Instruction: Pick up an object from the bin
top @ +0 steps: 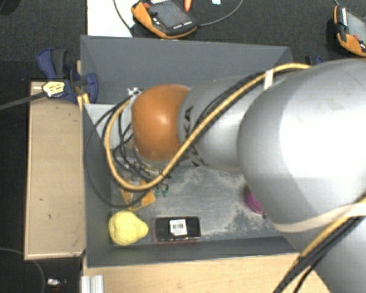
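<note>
Scuffed grey bin floor (213, 194); yellow lump (128, 227) beside black barcoded box (177, 227).

Light falls evenly from overhead. The arm (317, 139) takes a broad pale sheen along its far side, and its orange cover (158, 121) a soft highlight. Beneath them the bin floor (213, 188) lies in soft shade, while the yellow lump (128, 227) at near left sits well lit. The far wall (189, 60) is evenly grey.
</note>
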Controlling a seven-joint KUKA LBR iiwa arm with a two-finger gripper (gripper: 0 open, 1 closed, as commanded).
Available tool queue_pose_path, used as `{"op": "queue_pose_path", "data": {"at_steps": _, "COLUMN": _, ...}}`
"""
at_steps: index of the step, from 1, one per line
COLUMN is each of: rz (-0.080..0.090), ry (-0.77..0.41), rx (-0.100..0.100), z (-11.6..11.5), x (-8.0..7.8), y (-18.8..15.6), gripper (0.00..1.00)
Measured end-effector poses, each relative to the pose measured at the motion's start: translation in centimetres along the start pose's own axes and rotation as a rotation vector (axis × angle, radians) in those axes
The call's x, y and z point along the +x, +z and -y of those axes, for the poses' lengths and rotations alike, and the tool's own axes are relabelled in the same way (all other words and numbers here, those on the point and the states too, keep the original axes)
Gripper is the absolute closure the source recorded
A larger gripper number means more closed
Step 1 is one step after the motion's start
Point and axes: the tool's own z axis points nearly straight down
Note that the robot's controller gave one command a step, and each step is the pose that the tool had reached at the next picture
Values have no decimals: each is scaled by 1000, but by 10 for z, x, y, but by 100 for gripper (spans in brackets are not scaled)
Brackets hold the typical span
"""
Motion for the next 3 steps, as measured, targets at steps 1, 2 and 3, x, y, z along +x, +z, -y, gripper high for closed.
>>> {"op": "queue_pose_path", "data": {"at_steps": 1, "rz": 0, "ry": 1, "rx": 0, "z": 0, "x": 0, "y": 0, "gripper": 100}}
{"op": "queue_pose_path", "data": {"at_steps": 2, "rz": -9, "ry": 2, "rx": 2, "z": 1, "x": 3, "y": -29, "gripper": 100}}
{"op": "queue_pose_path", "data": {"at_steps": 3, "rz": -5, "ry": 3, "rx": 1, "z": 0, "x": 1, "y": -68, "gripper": 100}}
